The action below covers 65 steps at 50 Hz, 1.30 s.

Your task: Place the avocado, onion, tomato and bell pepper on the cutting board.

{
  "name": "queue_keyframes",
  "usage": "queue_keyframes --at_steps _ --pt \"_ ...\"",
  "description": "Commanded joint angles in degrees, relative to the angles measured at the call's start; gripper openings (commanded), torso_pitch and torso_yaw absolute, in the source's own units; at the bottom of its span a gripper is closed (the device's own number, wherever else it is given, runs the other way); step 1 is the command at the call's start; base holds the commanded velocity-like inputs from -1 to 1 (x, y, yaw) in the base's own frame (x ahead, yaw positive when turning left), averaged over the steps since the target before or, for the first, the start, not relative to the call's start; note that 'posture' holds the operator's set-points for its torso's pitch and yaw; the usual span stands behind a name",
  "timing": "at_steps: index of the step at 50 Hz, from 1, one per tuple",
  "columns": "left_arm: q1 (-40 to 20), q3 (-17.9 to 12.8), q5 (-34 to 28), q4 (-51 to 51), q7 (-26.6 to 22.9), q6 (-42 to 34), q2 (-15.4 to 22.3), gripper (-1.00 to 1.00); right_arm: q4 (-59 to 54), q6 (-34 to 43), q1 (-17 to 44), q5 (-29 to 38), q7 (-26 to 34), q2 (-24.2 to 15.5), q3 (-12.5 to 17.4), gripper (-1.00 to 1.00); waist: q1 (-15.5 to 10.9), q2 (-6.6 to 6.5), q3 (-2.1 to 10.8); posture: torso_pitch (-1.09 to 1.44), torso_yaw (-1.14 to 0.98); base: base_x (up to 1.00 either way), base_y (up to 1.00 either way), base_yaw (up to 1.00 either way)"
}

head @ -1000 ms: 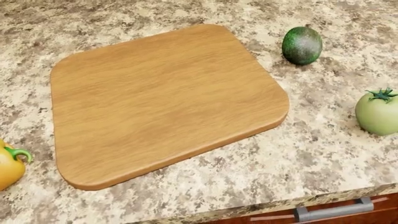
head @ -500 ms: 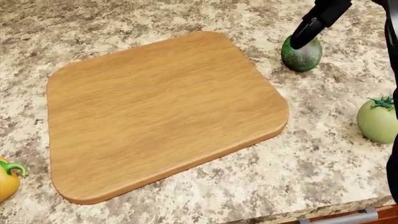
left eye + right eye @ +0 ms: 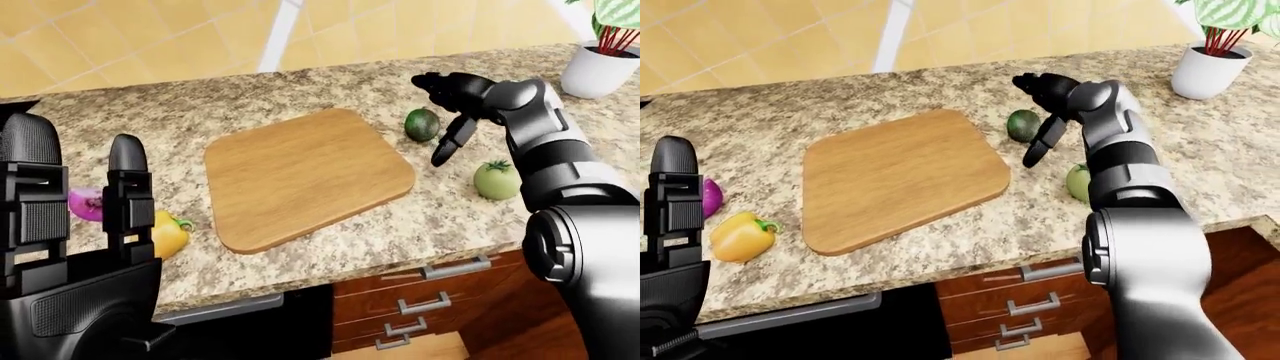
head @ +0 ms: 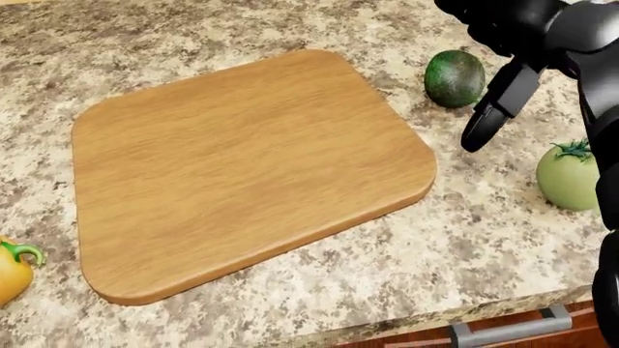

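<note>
- R hand (image 4: 503, 43) hovered just beside avocado (image 4: 455, 77), fingers spread wide, gripping nothing; one finger hung at the fruit's 4 o'clock.
- Cutting board (image 4: 242, 167) bare; tomato (image 4: 569, 176) at its 3 o'clock, bell pepper (image 3: 168, 234) & onion (image 3: 86, 204) at 9, all on tabletop (image 4: 464, 254).
- L hand (image 3: 75, 195) raised, fingers straight, empty.
- Risk: a closing finger could nudge the round avocado, rolling it away from the board.

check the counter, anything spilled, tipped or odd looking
Nothing stands out. The cutting board lies flat and bare; the avocado, tomato, bell pepper and onion sit intact on the counter around it.
</note>
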<state>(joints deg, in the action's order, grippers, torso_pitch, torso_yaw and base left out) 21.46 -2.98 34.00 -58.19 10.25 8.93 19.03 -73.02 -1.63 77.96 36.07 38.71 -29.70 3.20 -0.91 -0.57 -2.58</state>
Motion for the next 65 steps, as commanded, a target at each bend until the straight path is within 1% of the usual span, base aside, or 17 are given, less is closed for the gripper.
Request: queue_keyframes --at_steps 1,14,21,23,27,29,33,35,37,40,41,43,44,46,50,56,65 --pt "-0.17 -0.56 -0.15 -1.81 -0.32 1.36 0.36 1.0 1.9 -0.81 3.14 0.65 -0.83 -0.72 0.27 1.0 -0.01 0.18 1.3 0.0 0.0 0.0 0.0 0.0" --pt "-0.51 -0.81 0.55 -1.81 0.01 0.95 0.73 1.0 -1.51 0.23 5.51 6.67 -1.75 0.31 -0.53 1.0 0.11 -0.03 1.51 0.0 0.0 0.0 0.0 0.0" --pt "-0.51 -0.81 0.71 -1.81 0.0 0.98 0.81 1.0 -2.7 1.23 6.99 8.99 -3.0 0.92 0.01 1.0 0.12 -0.17 1.59 0.0 0.0 0.0 0.0 0.0" --pt "-0.63 -0.93 0.8 -1.81 0.05 0.87 0.77 1.0 -2.93 1.12 7.5 9.54 -4.37 1.11 0.19 1.0 0.12 -0.21 1.58 0.0 0.0 0.0 0.0 0.0" --pt "-0.62 -1.14 0.96 -1.81 -0.2 0.69 0.48 1.0 -3.3 0.7 8.34 10.11 -10.26 0.87 1.04 1.0 0.11 -0.28 1.63 0.0 0.0 0.0 0.0 0.0" --pt "-0.45 -0.93 0.76 -1.81 -0.41 0.83 0.36 1.0 -3.33 0.3 8.66 9.99 -11.91 0.75 1.5 1.0 0.03 -0.27 1.6 0.0 0.0 0.0 0.0 0.0" --pt "-0.31 -0.73 0.65 -1.81 -0.53 0.88 0.24 1.0 -3.46 0.73 8.7 10.48 -12.54 0.8 1.43 1.0 -0.02 -0.18 1.6 0.0 0.0 0.0 0.0 0.0" --pt "-0.13 -0.63 0.61 -1.81 -0.66 1.04 0.22 1.0 -3.53 0.47 8.8 10.8 -13.66 0.92 1.41 1.0 -0.02 -0.12 1.62 0.0 0.0 0.0 0.0 0.0" --pt "0.08 -0.46 0.52 -1.81 -0.79 1.23 0.21 1.0 -3.6 -0.2 8.98 11.12 -16.33 1.05 1.5 1.0 -0.01 -0.07 1.65 0.0 0.0 0.0 0.0 0.0" --pt "0.06 -0.42 0.53 -1.81 -0.78 1.16 0.21 1.0 -3.75 -0.65 8.35 11.9 -16.21 1.46 1.03 1.0 -0.05 0.0 1.67 0.0 0.0 0.0 0.0 0.0" --pt "0.02 -0.48 0.56 -1.81 -0.79 1.14 0.17 1.0 -3.79 -0.74 8.21 11.7 -16.04 1.67 1.31 1.0 -0.06 0.01 1.66 0.0 0.0 0.0 0.0 0.0" --pt "-0.03 -0.56 0.62 -1.81 -0.85 1.04 0.1 1.0 -3.87 -1.02 8.02 11.95 -17.32 1.99 1.37 1.0 -0.08 0.03 1.69 0.0 0.0 0.0 0.0 0.0" --pt "-0.28 -0.75 0.81 -1.81 -0.73 0.72 0.07 1.0 -3.9 -1.65 7.71 12.68 -19.41 2.1 0.93 1.0 -0.09 0.03 1.71 0.0 0.0 0.0 0.0 0.0" --pt "-0.22 -0.85 0.94 -1.81 -0.89 0.69 0.01 1.0 -4.07 -1.47 7.23 13.0 -20.16 2.44 1.01 1.0 -0.14 0.04 1.73 0.0 0.0 0.0 0.0 0.0" --pt "-0.56 -1.06 1.19 -1.81 -0.85 0.13 -0.11 1.0 -4.25 -1.13 5.83 13.21 -20.24 3.14 1.31 1.0 -0.23 0.1 1.74 0.0 0.0 0.0 0.0 0.0" --pt "-0.4 -0.84 1.06 -1.81 -0.96 0.3 -0.1 1.0 -4.27 -0.42 5.09 13.1 -20.05 2.75 1.82 1.0 -0.35 0.24 1.81 0.0 0.0 0.0 0.0 0.0" --pt "-0.39 -0.92 0.86 -1.81 -1.54 0.02 -0.76 1.0 -4.39 -0.14 3.85 13.16 -20.34 3.0 1.8 1.0 -0.38 0.35 1.76 0.0 0.0 0.0 0.0 0.0"
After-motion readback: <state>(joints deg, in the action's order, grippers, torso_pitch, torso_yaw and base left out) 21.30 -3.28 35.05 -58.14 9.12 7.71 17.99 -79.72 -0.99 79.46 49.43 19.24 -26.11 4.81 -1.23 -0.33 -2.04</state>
